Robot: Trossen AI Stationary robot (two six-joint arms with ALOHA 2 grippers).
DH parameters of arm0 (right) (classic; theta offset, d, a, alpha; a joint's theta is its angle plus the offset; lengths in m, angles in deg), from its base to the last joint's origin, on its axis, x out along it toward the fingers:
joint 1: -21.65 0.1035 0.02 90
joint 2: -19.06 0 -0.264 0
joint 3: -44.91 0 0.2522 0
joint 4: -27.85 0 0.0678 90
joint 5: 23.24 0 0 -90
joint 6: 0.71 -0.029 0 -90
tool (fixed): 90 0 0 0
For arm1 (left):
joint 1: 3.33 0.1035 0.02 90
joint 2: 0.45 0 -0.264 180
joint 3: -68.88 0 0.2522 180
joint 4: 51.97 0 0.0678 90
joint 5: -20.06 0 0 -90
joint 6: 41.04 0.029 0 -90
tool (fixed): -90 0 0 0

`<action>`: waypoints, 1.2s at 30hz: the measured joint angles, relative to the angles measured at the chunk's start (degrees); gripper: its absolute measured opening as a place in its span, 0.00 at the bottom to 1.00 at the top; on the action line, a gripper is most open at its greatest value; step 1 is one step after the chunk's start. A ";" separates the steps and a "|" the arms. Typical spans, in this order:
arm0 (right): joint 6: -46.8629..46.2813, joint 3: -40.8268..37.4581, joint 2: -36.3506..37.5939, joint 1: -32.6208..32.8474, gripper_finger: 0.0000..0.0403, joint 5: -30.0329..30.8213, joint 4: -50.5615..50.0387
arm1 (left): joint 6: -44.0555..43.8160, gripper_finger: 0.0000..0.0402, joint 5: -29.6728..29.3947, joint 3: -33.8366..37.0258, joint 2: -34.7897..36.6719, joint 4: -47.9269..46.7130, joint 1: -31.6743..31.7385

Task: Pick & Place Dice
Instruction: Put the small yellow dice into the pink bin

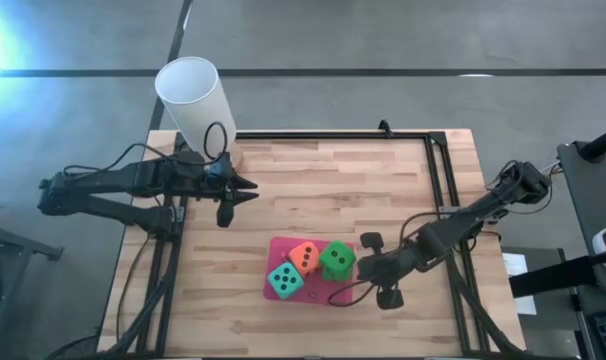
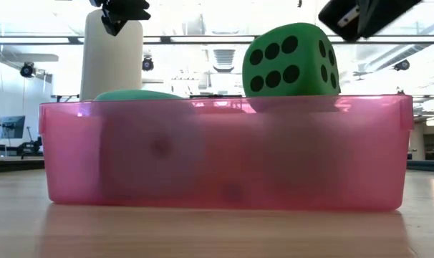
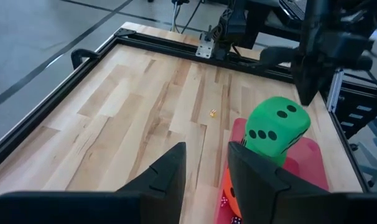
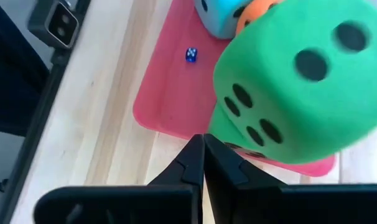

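Observation:
A pink tray (image 1: 274, 246) lies on the table's near middle with four large dice in it. The teal die (image 1: 284, 280) and the orange die (image 1: 304, 257) sit low. One green die (image 3: 275, 127) rests tilted on top of another and stands above the tray's rim (image 2: 224, 104). My right gripper (image 4: 203, 138) is shut, just right of and above the upper green die, apart from it in the low view. My left gripper (image 3: 207, 149) hangs open and empty over the table's far left, pointing toward the tray.
A tall white cup (image 1: 193, 100) stands at the far left corner, just behind my left gripper. A tiny blue die (image 4: 191, 55) lies on the tray floor. A tiny yellow die (image 3: 212, 113) lies on the bare wood. A black frame (image 1: 438, 180) borders the table.

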 joint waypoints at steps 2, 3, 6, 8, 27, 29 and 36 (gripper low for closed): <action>0.02 1.01 1.13 0.01 0.02 0.00 -1.78 | 0.10 0.31 0.00 0.00 0.00 0.00 0.00; 0.00 1.50 1.67 0.02 0.02 0.00 -2.69 | 0.10 0.31 0.00 0.00 0.00 -0.01 -0.02; -0.02 2.82 3.53 0.04 0.02 0.00 -4.76 | 0.10 0.31 0.01 0.00 0.00 0.00 -0.02; 0.01 3.89 4.73 0.04 0.02 0.05 -5.90 | 0.10 0.31 0.00 0.00 0.00 0.00 -0.02; -13.99 -2.30 20.99 -9.59 0.02 11.21 -15.63 | 0.06 0.30 -0.02 0.00 0.00 0.37 0.02; -15.53 -4.59 21.94 -12.31 0.02 8.98 -15.60 | -0.24 0.31 -0.09 0.00 0.00 0.50 0.02; -21.51 -11.10 22.72 -19.45 0.02 2.67 -13.64 | -1.74 0.30 -1.21 0.00 0.00 0.50 0.04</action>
